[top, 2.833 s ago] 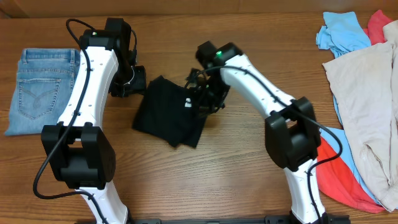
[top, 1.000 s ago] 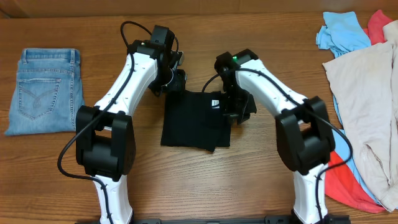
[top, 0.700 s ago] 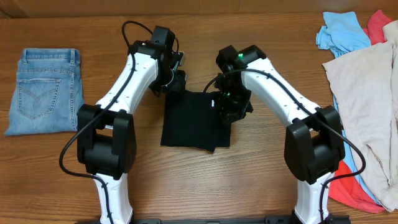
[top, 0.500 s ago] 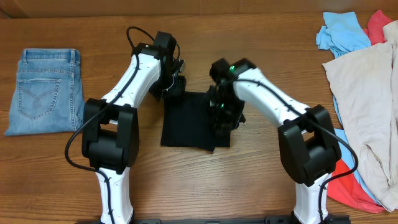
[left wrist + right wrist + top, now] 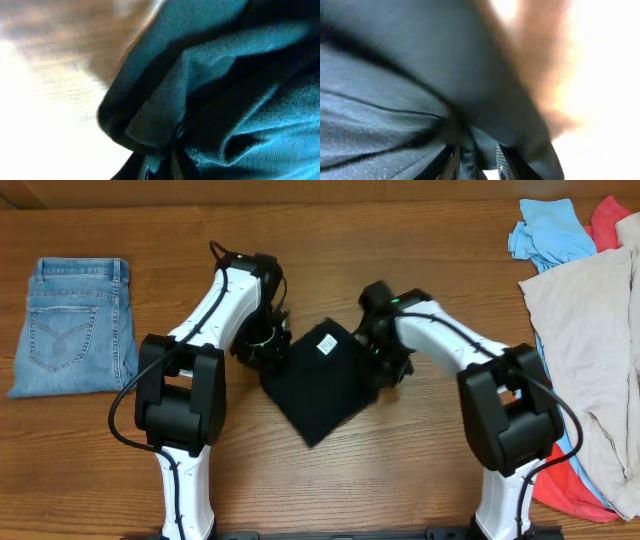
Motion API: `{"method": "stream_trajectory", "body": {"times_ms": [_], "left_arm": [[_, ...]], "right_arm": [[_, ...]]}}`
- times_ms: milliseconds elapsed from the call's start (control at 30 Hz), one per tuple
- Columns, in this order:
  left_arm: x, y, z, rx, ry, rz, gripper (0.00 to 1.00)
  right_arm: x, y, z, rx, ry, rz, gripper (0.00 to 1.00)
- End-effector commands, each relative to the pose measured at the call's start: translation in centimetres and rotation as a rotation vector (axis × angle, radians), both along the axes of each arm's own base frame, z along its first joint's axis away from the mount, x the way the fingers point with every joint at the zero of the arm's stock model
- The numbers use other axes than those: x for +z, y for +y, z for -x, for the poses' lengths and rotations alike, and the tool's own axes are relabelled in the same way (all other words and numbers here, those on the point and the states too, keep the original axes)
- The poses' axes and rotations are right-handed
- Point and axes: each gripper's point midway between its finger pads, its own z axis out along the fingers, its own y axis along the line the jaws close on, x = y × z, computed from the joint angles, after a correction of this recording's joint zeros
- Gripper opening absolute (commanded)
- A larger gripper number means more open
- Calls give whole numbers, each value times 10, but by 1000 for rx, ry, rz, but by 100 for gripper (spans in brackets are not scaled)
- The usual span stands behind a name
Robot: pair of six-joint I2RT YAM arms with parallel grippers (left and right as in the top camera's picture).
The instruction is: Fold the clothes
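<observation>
The black T-shirt (image 5: 322, 378) lies folded into a small packet at the table's middle, turned like a diamond, its white neck label (image 5: 327, 345) facing up. My left gripper (image 5: 268, 352) is at the packet's left corner, shut on a fold of the dark cloth (image 5: 165, 125). My right gripper (image 5: 385, 368) is at the packet's right edge, part open around the cloth (image 5: 420, 90). More clothes lie at the far right: a cream-white one (image 5: 590, 350), a light-blue one (image 5: 545, 232) and a coral-red one (image 5: 555, 470).
Folded blue jeans (image 5: 70, 325) lie at the far left of the wooden table (image 5: 330, 480).
The black packet has turned from square-on to a diamond and slid slightly toward the front. Both grippers moved with it, still at its two sides.
</observation>
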Motion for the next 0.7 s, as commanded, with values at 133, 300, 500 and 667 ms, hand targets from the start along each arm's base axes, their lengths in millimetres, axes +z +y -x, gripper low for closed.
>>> {"method": "stream_trajectory", "body": {"times_ms": [133,300,500,667], "left_arm": [[-2,10,7,51,30,-72,19],[15,-7,-20,83,-106,22,28],[47,-29,-62,115,-323,150,39],[55,-40,-76,111,-387,210,43]], "right_arm": [[-4,-47,-48,-43,-156,125,29],[2,-44,-53,-43,-171,119,29],[1,-45,-45,-37,-141,129,30],[21,-47,-44,-34,-127,138,42]]}}
